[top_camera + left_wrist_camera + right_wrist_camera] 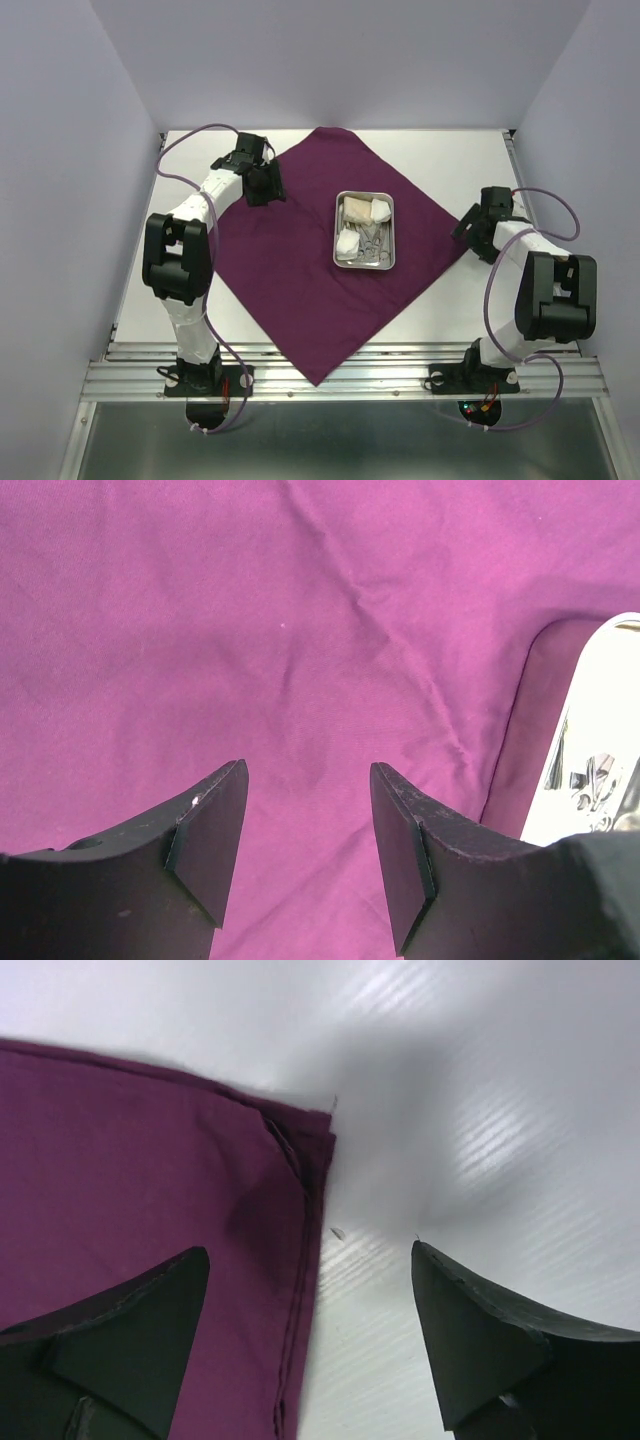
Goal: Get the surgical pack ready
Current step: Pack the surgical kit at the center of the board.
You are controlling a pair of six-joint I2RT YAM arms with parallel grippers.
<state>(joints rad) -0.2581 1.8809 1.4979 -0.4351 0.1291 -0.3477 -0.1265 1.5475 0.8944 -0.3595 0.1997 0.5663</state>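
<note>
Item one: purple cloth (290, 270), which lay spread as a diamond on the white counter (450, 310). Item two: steel tray (336, 232), which sat on the cloth near the middle, with gauze wads (365, 209) at its 12 o'clock end and scissors (373, 243) at 5 o'clock. I saw the left end effector (308, 770) partly open and empty over the cloth at 10 o'clock. The right end effector (310, 1252), wide open and empty, straddled the cloth's 3 o'clock corner.

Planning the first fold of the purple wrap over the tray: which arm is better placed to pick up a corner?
Right, probably. The right gripper stands open over the right corner of the purple wrap. The left gripper is open over flat cloth left of the tray, with no edge between its fingers.
</note>
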